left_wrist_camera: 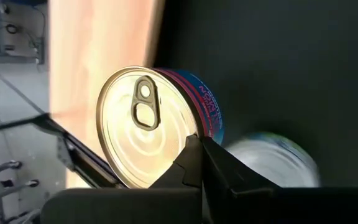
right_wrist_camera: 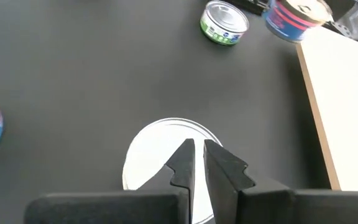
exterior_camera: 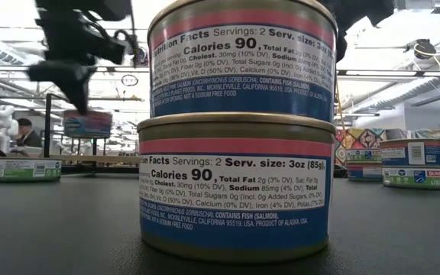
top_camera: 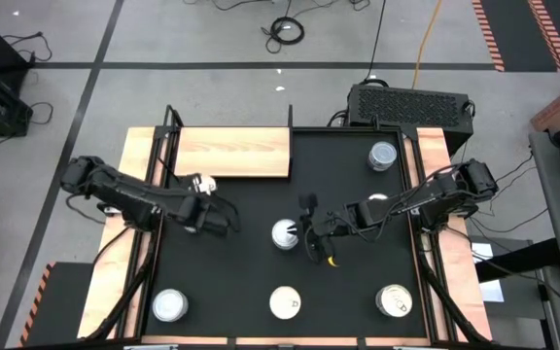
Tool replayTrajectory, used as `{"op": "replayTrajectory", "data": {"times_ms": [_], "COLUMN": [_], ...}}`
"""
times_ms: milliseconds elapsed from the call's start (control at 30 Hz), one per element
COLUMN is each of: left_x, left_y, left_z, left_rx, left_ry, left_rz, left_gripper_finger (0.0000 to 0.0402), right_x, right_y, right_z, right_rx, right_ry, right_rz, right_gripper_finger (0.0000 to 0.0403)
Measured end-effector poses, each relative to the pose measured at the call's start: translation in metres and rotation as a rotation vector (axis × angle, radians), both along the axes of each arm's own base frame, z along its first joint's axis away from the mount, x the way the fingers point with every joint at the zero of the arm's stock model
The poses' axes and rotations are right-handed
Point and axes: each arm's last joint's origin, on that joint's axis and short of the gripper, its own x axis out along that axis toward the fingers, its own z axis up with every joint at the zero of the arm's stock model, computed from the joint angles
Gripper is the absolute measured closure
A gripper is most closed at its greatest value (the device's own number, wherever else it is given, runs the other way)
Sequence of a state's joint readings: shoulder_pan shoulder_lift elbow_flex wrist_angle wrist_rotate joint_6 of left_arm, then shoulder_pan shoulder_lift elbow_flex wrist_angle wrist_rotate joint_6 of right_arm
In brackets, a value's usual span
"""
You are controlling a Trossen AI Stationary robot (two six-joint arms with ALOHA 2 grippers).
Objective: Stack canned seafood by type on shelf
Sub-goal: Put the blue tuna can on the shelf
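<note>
Gripper on the left arm (top_camera: 224, 218) (left_wrist_camera: 196, 140) has its fingers closed on the rim of a can, holding it up in the air. This red-and-blue pull-tab can (top_camera: 203, 183) (left_wrist_camera: 135, 124) is right at the fingertips; in the left wrist view the tips overlap the edge of its lid. This can is just off the near long edge of the shelf (top_camera: 231, 153), toward its left end, not on the board. In the low view it shows just below the dark left gripper (exterior_camera: 75, 72). A second, blurred can (left_wrist_camera: 272, 163) lies on the black mat beyond the first.

Right gripper (top_camera: 309, 233) (right_wrist_camera: 197, 149) is mid-desk, its fingers nearly together with only a thin slit between them, pinching nothing. White-lidded can (top_camera: 285, 234) (right_wrist_camera: 157, 155) sits upright on the mat directly under and just ahead of those fingertips, apart from them.

Other cans:
- A stack of two salmon cans (top_camera: 285, 303) (exterior_camera: 239, 130) stands at the near middle edge of the desk (top_camera: 261, 272), right in front of the low camera.
- Single cans stand at near left (top_camera: 168, 305) and near right (top_camera: 394, 300).
- A stack of two cans stands at the far right (top_camera: 383, 156).
- One can is partly hidden under the right arm (top_camera: 377, 202).
</note>
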State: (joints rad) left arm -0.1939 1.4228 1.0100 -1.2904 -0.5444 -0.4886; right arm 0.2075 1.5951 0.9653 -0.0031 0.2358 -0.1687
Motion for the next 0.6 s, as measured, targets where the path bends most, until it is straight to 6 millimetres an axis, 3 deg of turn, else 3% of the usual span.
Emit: {"op": "replayTrajectory", "data": {"times_ms": [233, 600], "left_x": [0.009, 0.003], "left_y": [0.051, 0.128], "left_z": [0.004, 0.004], "left_rx": [0.002, -0.035], "left_ry": [-0.007, -0.006], "left_rz": [0.013, 0.059], "left_gripper_finger": [0.0401, 0.0401], "right_x": [0.000, 0.000], "right_y": [-0.010, -0.027], "right_z": [-0.002, -0.005], "right_rx": [0.009, 0.054], "right_ry": [0.021, 0.058], "right_rz": [-0.038, -0.126], "right_gripper_finger": [0.0376, 0.0376]}}
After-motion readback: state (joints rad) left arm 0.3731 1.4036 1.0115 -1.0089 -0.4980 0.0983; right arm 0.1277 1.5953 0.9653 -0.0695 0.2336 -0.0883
